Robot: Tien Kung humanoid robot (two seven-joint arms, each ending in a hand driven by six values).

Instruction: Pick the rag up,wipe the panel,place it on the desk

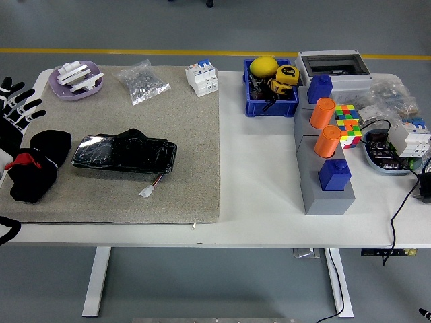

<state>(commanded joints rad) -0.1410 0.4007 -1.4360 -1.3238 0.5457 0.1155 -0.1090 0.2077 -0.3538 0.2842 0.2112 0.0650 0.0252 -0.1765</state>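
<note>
My left hand [15,111] is at the far left edge, over the left end of the grey felt mat [182,155]. Fingers spread, black with white segments, holding nothing. It sits just behind the crumpled black rag with a red patch [35,167]; can't tell if the palm touches it. Right hand is barely visible, just a fingertip at the bottom right corner.

Rag lies on the mat's left end, bunched up, not lifted. Just to its right, close but apart, is the glossy black rectangular panel [124,153], flat on the mat, long side running left-right. A small white connector on a thin wire [147,191] lies at its front right corner.

Back of the mat: lilac shallow dish with white clips [76,79] at the left, clear plastic bag of small metal parts [142,82] beside it, white circuit breaker block [201,77] at the back right corner.

Off the mat on the white surface [256,175]: blue bin holding a yellow ball and yellow tape measure [271,86], grey stepped stand carrying two orange cylinders and two blue blocks [324,168], multicoloured puzzle cube [347,124] just right of it, grey open-top enclosure box [333,67] behind. Far right: cluttered tray with cables, details too small to make out.
</note>
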